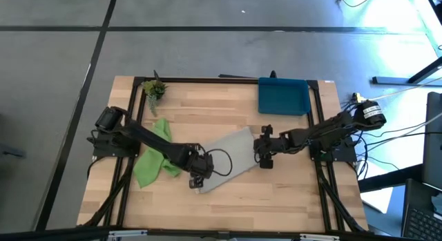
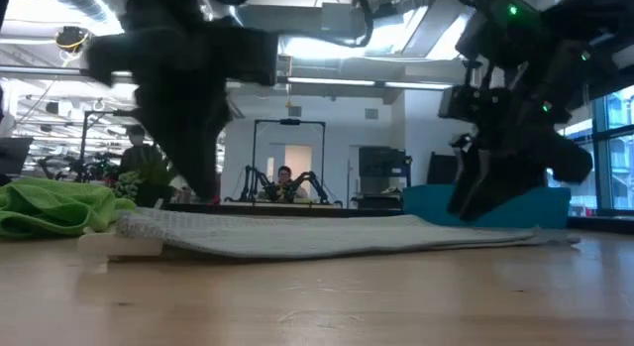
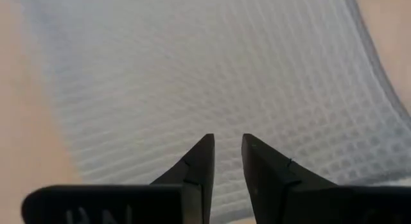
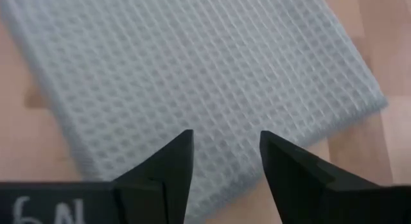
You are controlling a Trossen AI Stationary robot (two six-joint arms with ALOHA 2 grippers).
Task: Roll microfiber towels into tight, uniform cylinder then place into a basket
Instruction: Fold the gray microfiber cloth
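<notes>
The light grey towel (image 1: 224, 158) lies spread flat on the middle of the wooden table, seen edge-on in the low view (image 2: 327, 232). My left gripper (image 1: 197, 177) hovers over the towel's near-left end, open by a narrow gap with nothing between its fingers (image 3: 228, 139). My right gripper (image 1: 264, 155) stands open over the towel's right end (image 4: 225, 135), also with nothing between its fingers. The lime green towel (image 1: 155, 155) lies crumpled on the table left of the grey one, partly under my left arm. The dark-blue basket (image 1: 283, 96) rests on the table at the far right.
A small green potted plant (image 1: 155, 89) stands at the far-left corner. Bare wood (image 1: 276, 206) runs along the near edge. A black cable loop (image 1: 221, 161) on my left arm hangs over the grey towel. A person (image 2: 285, 182) sits in the room beyond the table.
</notes>
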